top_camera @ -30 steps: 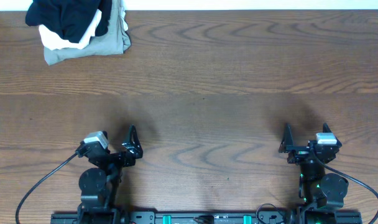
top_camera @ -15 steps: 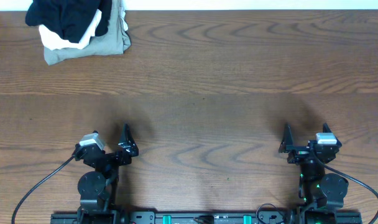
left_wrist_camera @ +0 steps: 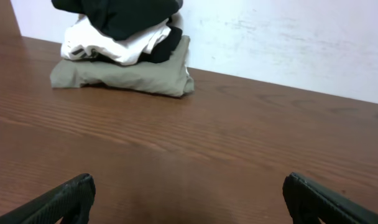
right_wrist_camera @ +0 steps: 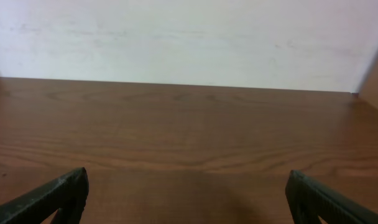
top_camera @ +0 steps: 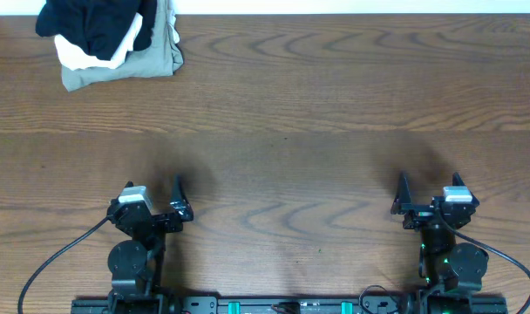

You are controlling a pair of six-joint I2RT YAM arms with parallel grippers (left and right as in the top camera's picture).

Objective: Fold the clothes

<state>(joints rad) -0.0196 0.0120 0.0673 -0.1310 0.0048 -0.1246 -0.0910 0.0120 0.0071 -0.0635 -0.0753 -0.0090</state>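
Observation:
The clothes (top_camera: 95,26), a crumpled black garment, lie on top of a pile at the table's far left corner; the left wrist view shows the same clothes (left_wrist_camera: 120,15) at its upper left, partly cut off by the frame edge. My left gripper (top_camera: 153,187) stands open near the front edge, far from the pile and holding nothing. In the left wrist view only the two dark fingertips (left_wrist_camera: 64,199) show, wide apart over bare wood. My right gripper (top_camera: 429,183) is open at the front right, also holding nothing, its fingertips (right_wrist_camera: 58,193) spread over the table.
Under the black garment sit a white folded cloth (top_camera: 78,57) and a khaki-olive folded garment (top_camera: 152,61). A white wall (right_wrist_camera: 189,37) runs along the table's far edge. The wooden table (top_camera: 282,131) stretches between the arms and the pile.
My left arm's wrist has turned slightly, its gripper swinging a little to the left and straightening. The right arm and the pile have not moved.

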